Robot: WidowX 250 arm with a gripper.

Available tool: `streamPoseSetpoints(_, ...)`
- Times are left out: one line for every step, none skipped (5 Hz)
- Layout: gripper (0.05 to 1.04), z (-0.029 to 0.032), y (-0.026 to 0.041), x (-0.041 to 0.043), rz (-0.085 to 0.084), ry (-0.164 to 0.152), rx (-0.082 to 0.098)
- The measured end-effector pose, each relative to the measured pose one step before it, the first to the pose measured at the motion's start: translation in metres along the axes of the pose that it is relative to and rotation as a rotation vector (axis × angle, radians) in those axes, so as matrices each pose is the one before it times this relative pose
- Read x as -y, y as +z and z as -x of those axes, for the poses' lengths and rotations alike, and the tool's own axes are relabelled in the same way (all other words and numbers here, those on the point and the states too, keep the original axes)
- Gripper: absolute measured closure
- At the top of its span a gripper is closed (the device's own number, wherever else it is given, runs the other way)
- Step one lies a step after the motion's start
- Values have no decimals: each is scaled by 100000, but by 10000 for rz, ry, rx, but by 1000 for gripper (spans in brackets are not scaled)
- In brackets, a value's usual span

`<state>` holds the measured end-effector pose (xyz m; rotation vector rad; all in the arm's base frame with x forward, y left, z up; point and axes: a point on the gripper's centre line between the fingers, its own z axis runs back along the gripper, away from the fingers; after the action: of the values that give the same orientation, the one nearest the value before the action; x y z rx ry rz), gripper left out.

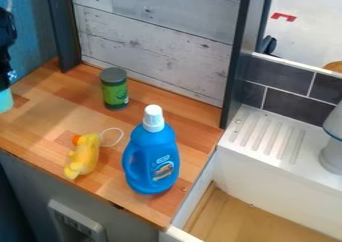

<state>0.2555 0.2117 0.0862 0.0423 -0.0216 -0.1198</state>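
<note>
The black gripper (8,76) is at the far left edge of the camera view, partly cut off, above the left end of the wooden counter (40,118). Directly below it is a smooth teal object (5,101) with a rounded lower edge, also cut off by the edge of the view; I cannot tell whether the gripper is open, closed or gripping this object. The counter has a satin surface of joined wooden strips in honey and reddish brown. Toward its back stands an upright, cylindrical jar (115,93) with a flat dark grey lid and a green wrap. Nearer the front edge lies a soft-looking yellow toy (84,158) with a rounded, lumpy body and a small orange part, and a thin white loop (121,131) curves out beside it. To the right of the toy, a glossy blue plastic bottle (162,168) stands upright, with broad curved shoulders, a moulded side handle, a label and a ribbed white cap (153,118). Behind the counter is a panel of pale, weathered planks (157,36) with knots and grain, framed by dark posts. At right, a white sink (267,168) has raised parallel ridges on its ledge, below smooth dark rectangular tiles (294,103) with pale joints.
</note>
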Motion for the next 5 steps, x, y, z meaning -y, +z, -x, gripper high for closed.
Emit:
streamPoseSetpoints(984,140,-1878,-198,115,401,-401)
streamPoseSetpoints(984,452,-1519,-174,70,164,-531)
streamPoseSetpoints(984,213,-387,91,12,-1,-110)
streamPoseSetpoints(984,-79,-46,122,21,-34,60)
streamPoseSetpoints(984,-534,-189,339,179,-193,406)
